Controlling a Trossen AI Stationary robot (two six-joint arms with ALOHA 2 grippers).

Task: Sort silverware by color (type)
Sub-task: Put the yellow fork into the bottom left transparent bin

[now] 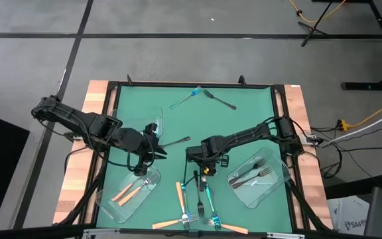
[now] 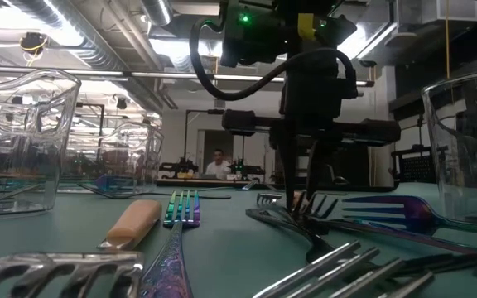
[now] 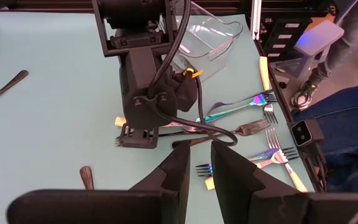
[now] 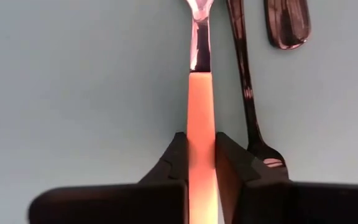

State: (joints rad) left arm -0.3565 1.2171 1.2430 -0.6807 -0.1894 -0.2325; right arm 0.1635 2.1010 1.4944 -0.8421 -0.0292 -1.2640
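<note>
An orange-handled fork [image 4: 201,124] is lying on the green bench [image 1: 138,106] with its handle running straight between the two fingers of the right gripper [image 4: 201,163]; the fingers are pressing in on the handle from both sides, clamped on it, while the silver neck is reaching out past the fingertips. Just beside that fork a dark fork [image 4: 244,87] is lying almost parallel, its end near one finger but outside the grip. In the high view the right gripper [image 1: 204,174] is standing near the middle of the bench, between two clear trays. The tray [image 1: 260,189] on the right gripper's right is holding dark forks [image 1: 251,176]. The tray [image 1: 115,206] on its left is holding orange-handled forks [image 1: 130,191]. More loose forks, orange [image 1: 180,196] and blue-teal [image 1: 209,202], are lying toward the near edge from the right gripper. The left gripper [image 3: 199,175] is hovering above the orange tray, its fingers sitting narrowly apart with nothing between them.
</note>
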